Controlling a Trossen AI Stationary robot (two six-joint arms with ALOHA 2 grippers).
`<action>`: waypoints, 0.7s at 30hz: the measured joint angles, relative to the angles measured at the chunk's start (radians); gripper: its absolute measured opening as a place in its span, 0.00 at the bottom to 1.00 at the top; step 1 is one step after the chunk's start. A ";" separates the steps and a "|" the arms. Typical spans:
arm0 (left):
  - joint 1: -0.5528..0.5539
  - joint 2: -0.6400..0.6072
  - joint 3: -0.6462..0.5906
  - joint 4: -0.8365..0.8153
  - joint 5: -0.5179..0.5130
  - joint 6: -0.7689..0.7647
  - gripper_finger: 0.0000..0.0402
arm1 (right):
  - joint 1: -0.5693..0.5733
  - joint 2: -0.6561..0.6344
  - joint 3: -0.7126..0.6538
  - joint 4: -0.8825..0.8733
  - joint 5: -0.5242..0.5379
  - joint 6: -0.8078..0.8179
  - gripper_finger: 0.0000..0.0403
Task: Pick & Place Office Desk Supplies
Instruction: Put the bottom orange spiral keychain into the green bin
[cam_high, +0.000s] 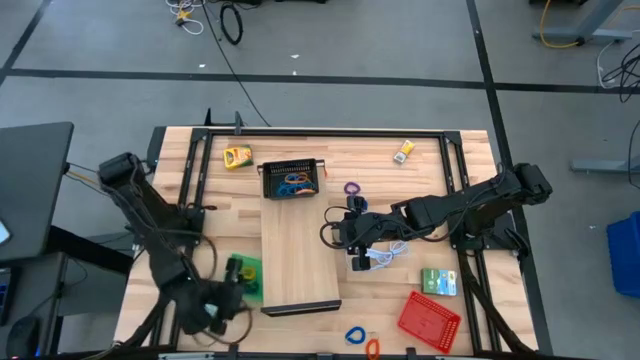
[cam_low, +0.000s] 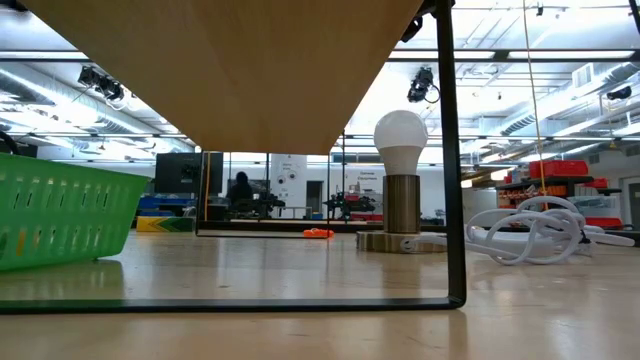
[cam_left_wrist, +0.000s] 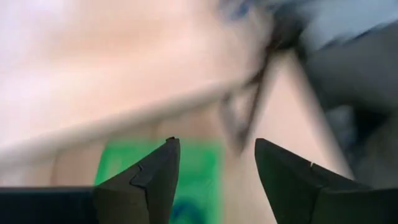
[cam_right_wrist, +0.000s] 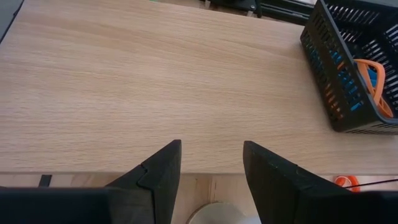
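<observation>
- Two grippers visible: left gripper (cam_left_wrist: 214, 168) over green mesh tray (cam_high: 247, 277), fingers spread apart, holding nothing.
- Right gripper (cam_right_wrist: 211, 165) fingers parted, empty, at pale wooden board (cam_right_wrist: 155, 81) edge.
- Blue and orange clips (cam_high: 293, 186) sit in black mesh tray (cam_high: 291, 167).

Wooden table (cam_high: 200, 290). Pale board (cam_high: 298, 255) at centre. Black tray (cam_high: 292, 178) at 12, yellow box (cam_high: 236, 157) at 11, green tray (cam_high: 248, 276) at 8, red tray (cam_high: 429, 318) at 5, green box (cam_high: 438, 282) at 4.
</observation>
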 joint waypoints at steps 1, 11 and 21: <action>-0.001 -0.023 0.000 0.062 0.002 0.057 0.54 | 0.000 0.000 0.000 0.000 0.000 0.000 0.45; 0.000 -0.303 0.000 0.441 0.007 0.639 0.53 | 0.000 0.000 0.000 0.001 -0.012 -0.013 0.45; 0.204 -0.531 -0.351 0.780 0.210 0.795 0.53 | 0.000 0.000 0.000 0.237 -0.257 -0.159 0.45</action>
